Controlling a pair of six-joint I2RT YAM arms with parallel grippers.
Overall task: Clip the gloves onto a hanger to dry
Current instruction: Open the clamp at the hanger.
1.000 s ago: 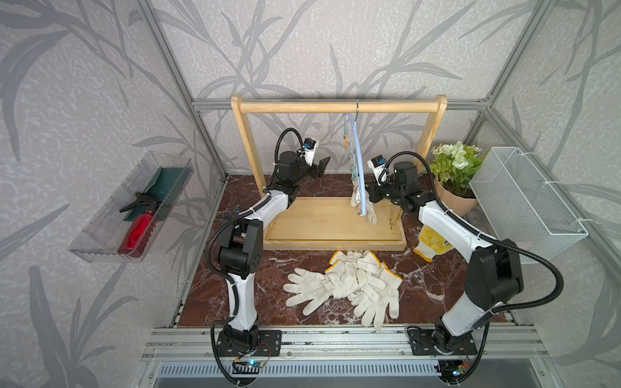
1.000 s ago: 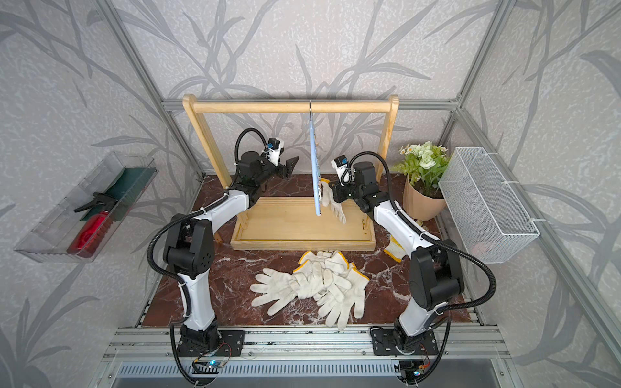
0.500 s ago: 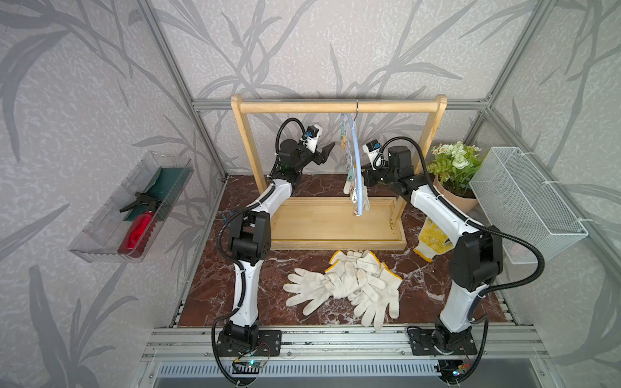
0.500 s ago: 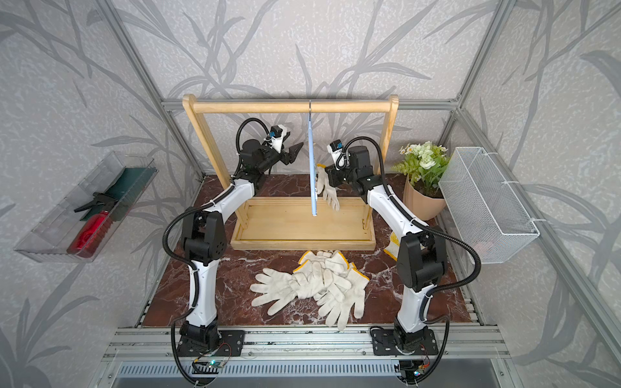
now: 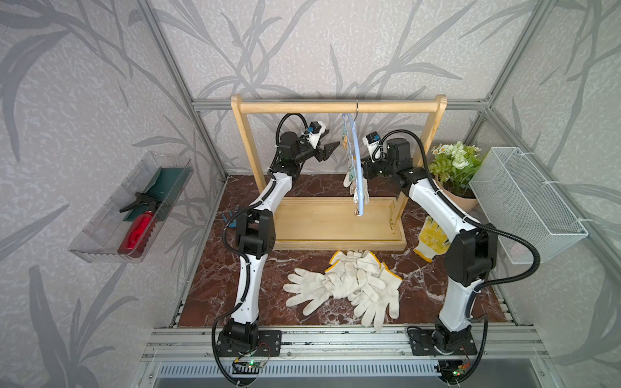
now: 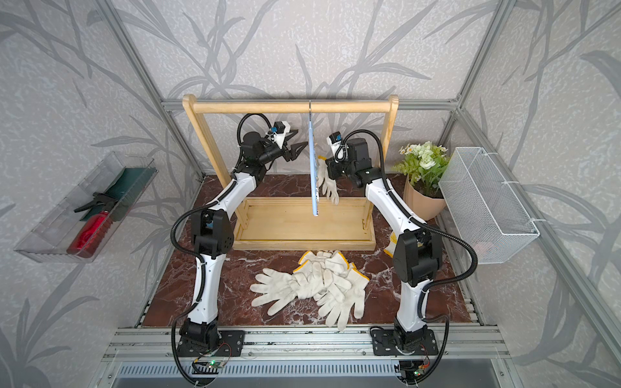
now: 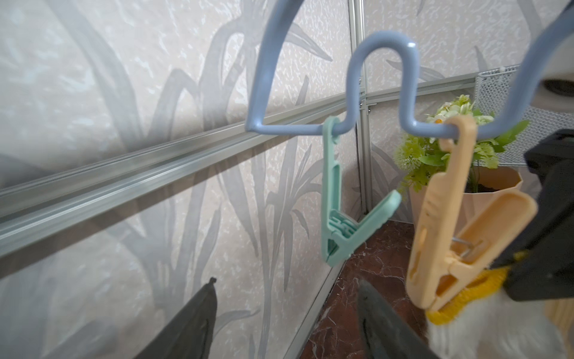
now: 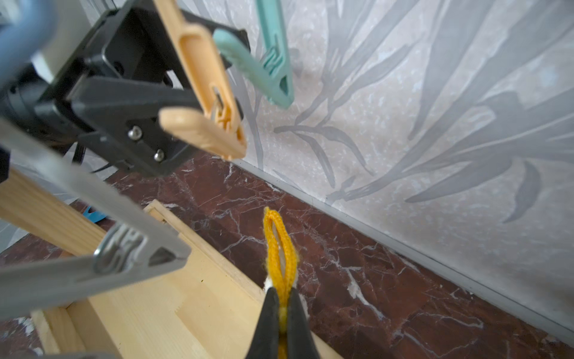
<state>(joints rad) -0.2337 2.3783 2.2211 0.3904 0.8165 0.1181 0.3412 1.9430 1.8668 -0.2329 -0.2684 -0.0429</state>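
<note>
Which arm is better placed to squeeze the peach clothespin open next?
Left: the open left gripper is close to the peach plastic clothespin; the right gripper is shut on an off-white knitted glove.

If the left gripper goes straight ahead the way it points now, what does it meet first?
Probably the green clip on the hanger, ahead of the open left gripper; the orange clip hangs just beside that line. Depth is unclear.
</note>
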